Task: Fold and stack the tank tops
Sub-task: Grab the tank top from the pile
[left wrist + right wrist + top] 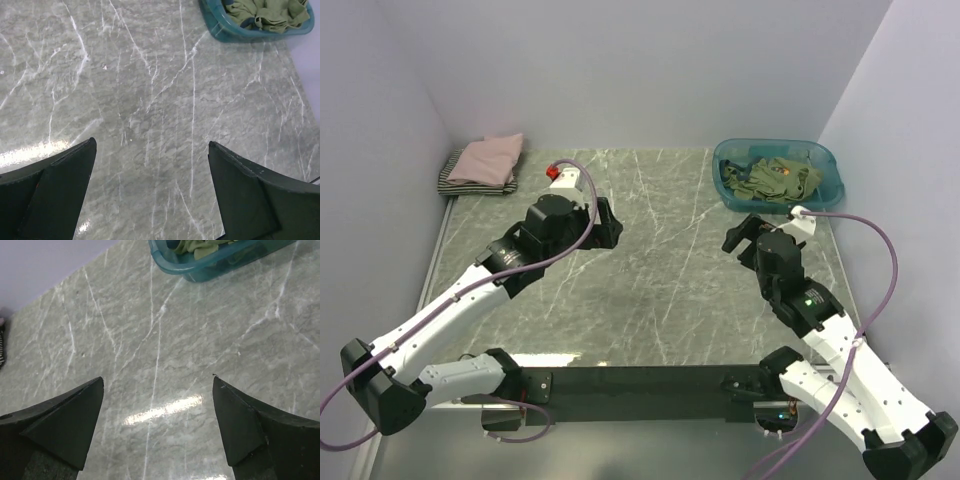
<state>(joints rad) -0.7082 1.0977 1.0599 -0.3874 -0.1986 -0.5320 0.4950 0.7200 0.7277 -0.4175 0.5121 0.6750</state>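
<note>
An olive-green tank top [775, 178] lies crumpled in the teal tub [828, 187] at the back right; it also shows in the left wrist view [267, 12] and the right wrist view [197, 245]. A folded pink tank top [488, 158] rests on a folded black-white striped one [455, 180] at the back left. My left gripper [611, 222] is open and empty over the bare table left of centre; it shows in its wrist view [151, 150]. My right gripper [740, 232] is open and empty, just in front of the tub; it shows in its wrist view [158, 385].
The grey marble table [660, 260] lies between the walls on three sides. The tub stands near the right wall. A dark strip [640, 382] with the arm bases runs along the near edge.
</note>
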